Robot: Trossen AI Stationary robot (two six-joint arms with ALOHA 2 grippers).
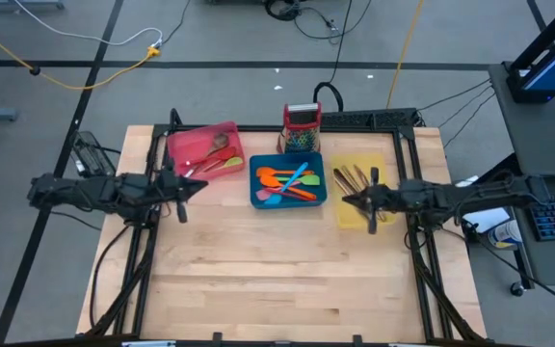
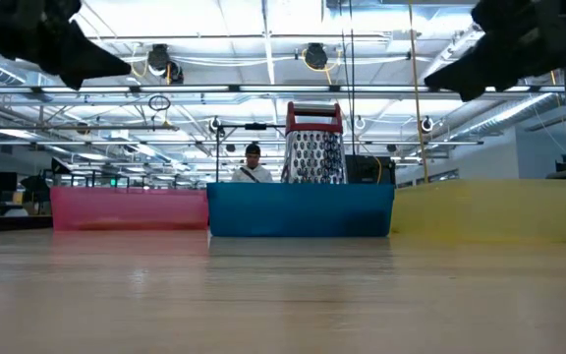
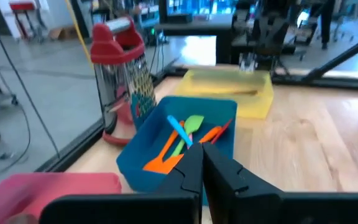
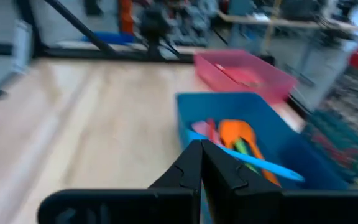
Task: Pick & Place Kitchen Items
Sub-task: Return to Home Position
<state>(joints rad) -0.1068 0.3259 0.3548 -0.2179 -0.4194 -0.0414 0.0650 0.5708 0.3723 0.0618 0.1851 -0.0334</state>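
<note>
Bare wood of the table [image 2: 283,295] fills the lower half of the high view. Above it, at mid-frame, both arms reach inward, level with each other. The left gripper [image 3: 201,149] hangs left of centre, just below the pink bin [image 2: 126,208]. The right gripper [image 4: 201,146] hangs right of centre, over the lower left part of the yellow bin [image 2: 499,208]. Each wrist view shows its two dark fingers pressed tip to tip, holding nothing.

Behind them the bins stand in a row, with the blue bin [image 2: 298,211] in the middle. In it the silicone utensils [image 1: 287,183] lie crossed, the light blue one slanting from lower left to upper right. In the pink bin a light green spoon [image 1: 231,163] lies on the same slant. In the yellow bin the copper-toned cutlery [image 1: 353,178] slants from upper left to lower right.

Farther back a red-topped grater [image 2: 313,147] stands upright behind the blue bin. In the low view a person [image 2: 254,167] shows beyond the table.
</note>
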